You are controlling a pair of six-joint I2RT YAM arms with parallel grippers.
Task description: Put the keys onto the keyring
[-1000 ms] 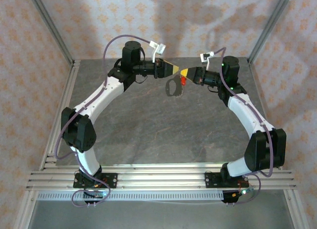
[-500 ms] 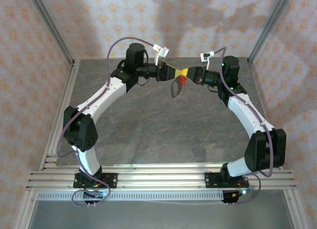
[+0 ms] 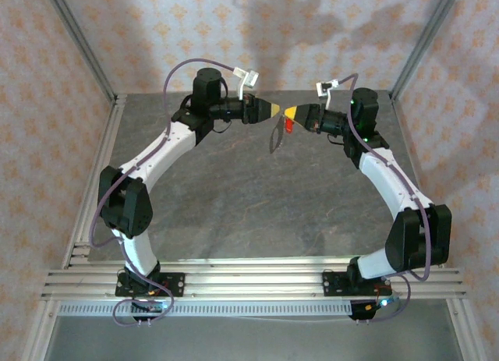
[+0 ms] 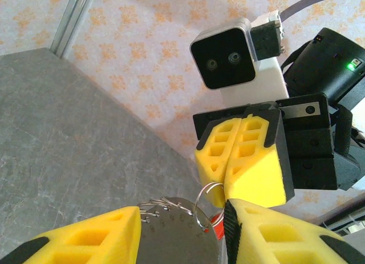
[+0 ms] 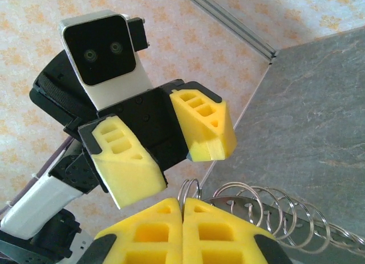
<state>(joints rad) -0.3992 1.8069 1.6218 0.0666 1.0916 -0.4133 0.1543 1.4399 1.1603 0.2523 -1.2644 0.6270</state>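
R tool (image 4: 225,193) clamped fully shut, pinching a small wire loop (image 4: 205,204) at the keyring (image 4: 177,235) edge, so the keyring hangs off the counter (image 3: 234,205) betw. both tools, w/ red key (image 3: 288,125) just under the R tips. L tool (image 3: 272,110) jaws partly open, empty, just beside. Judged: keyring light, thin, stiff but free to swing, wire slippery, so grip its flat body near the top; take key by plastic head.

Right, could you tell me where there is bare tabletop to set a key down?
The middle of the table, ringed by the left arm, right arm and near rail, is free. It is crowded far back, where the left gripper, right gripper, keyring and key cluster.
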